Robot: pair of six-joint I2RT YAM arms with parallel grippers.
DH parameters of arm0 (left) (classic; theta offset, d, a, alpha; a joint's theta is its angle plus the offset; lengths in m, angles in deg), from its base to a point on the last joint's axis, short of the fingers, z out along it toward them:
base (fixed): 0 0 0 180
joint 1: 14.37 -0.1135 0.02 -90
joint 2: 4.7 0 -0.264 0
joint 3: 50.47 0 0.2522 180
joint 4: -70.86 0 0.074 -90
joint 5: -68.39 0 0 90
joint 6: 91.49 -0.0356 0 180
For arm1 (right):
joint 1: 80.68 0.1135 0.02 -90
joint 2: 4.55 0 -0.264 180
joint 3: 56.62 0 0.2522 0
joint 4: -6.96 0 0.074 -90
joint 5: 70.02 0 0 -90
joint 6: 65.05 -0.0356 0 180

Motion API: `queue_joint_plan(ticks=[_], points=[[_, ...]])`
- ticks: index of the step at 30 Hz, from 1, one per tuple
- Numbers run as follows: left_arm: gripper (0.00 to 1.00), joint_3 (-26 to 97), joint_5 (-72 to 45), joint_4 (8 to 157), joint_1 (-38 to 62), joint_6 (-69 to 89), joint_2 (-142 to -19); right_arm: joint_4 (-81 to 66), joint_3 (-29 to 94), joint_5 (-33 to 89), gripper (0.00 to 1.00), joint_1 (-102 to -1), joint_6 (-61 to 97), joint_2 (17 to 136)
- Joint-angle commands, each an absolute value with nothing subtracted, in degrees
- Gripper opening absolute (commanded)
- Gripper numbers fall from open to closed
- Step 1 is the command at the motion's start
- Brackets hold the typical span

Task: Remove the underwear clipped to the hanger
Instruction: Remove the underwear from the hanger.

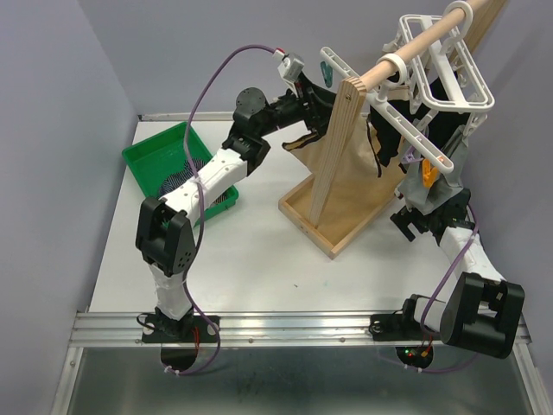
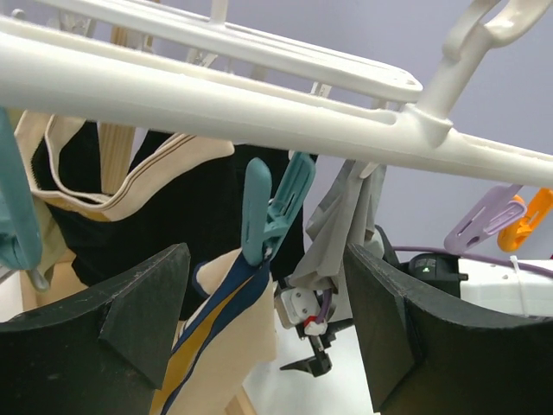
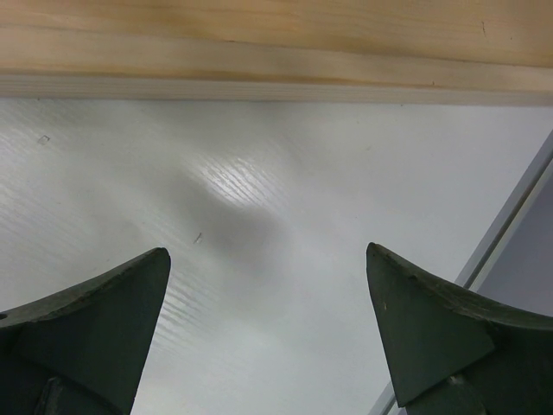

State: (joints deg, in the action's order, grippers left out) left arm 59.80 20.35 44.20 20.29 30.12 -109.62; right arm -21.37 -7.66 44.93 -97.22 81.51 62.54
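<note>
Underwear (image 2: pixel 177 212) in black, tan, grey and striped navy, hanging clipped beneath white hanger (image 2: pixel 259 108), bunched together

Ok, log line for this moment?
left gripper open, facing teal clip | right gripper open, empty, over table | underwear on hanger, clipped

No writing, label, brand or number can be read on anything in view

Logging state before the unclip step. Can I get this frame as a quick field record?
left hand: open, raised under the white clip hanger, teal clip in line between its fingers
teal clip: pinching navy-banded underwear
others: black underwear and grey underwear hang from the hanger
right hand: open, empty, low over the table beside the wooden stand
</note>
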Motion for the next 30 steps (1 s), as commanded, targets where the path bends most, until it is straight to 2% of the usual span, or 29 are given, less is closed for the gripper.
queue_joint_plan(ticks=[1,22,26,30], points=[[0.83,64.18,20.93,41.03,21.32,30.59,-109.46,-22.27,-5.60,47.13,1.00,-97.64,81.03,61.37],[0.81,67.44,12.23,41.12,24.04,27.33,-110.96,-22.45,-5.33,47.40,1.00,-97.64,81.03,61.72],[0.74,67.35,11.00,41.21,24.31,26.81,-110.87,-22.45,-5.24,47.40,1.00,-97.64,81.03,61.81],[0.60,67.17,9.42,41.21,24.39,26.37,-110.87,-22.45,-5.24,47.40,1.00,-97.64,81.03,61.81]])
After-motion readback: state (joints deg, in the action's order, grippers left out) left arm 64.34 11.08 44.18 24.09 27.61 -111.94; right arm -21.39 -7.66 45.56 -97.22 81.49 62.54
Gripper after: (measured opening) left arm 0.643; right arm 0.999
